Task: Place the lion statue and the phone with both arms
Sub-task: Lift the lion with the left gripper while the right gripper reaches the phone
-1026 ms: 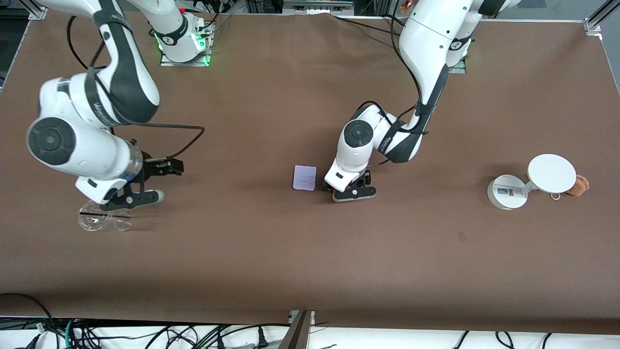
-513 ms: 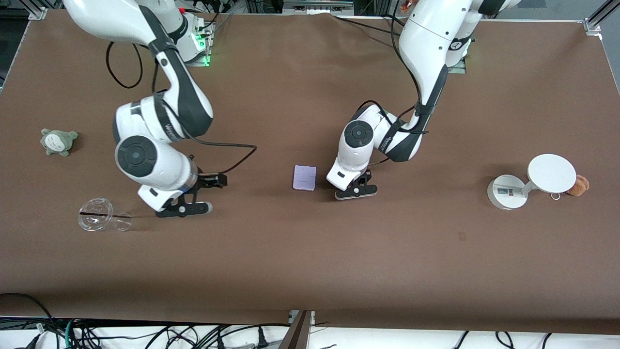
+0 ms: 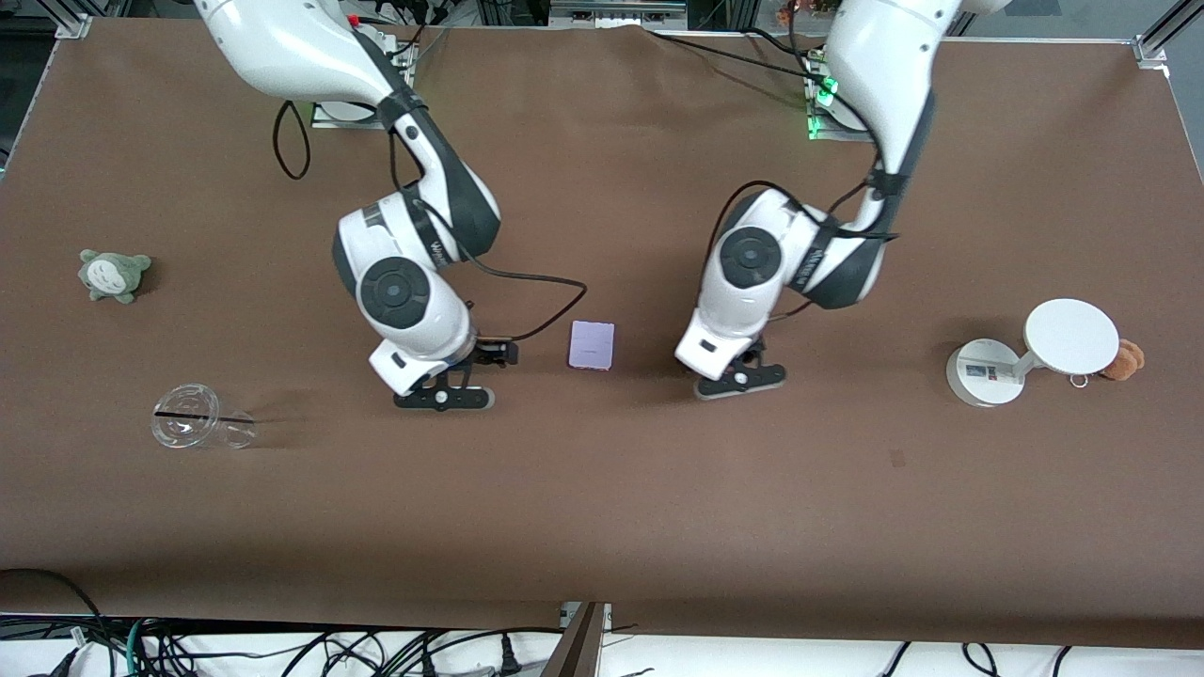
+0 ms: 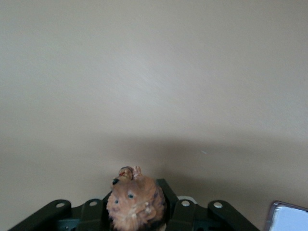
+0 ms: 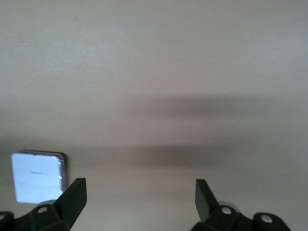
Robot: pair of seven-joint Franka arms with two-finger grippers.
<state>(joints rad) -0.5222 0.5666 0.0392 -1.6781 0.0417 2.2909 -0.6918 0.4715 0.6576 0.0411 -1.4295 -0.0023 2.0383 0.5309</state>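
Two arms low over a brown table (image 3: 602, 527), cables trailing along its edges.
From the front, the phone (image 3: 592, 345) lies flat between both grippers (clear cup (image 3: 199, 429), grey-green plush (image 3: 113, 275) and white stand (image 3: 1030, 362) well apart). The left wrist view shows the left gripper (image 4: 137, 214) clamping the lion statue (image 4: 135, 202); the right wrist view, the right gripper (image 5: 139, 195) spread wide.

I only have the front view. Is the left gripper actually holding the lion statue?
Observer: Yes. The left wrist view shows the lion statue clamped in the left gripper, facing the camera.
Operator: And the right gripper?
Observer: The right gripper is open, with nothing between its fingers.
Operator: Where's the phone relative to it?
Observer: The right wrist view shows the phone flat on the table, just outside one finger.
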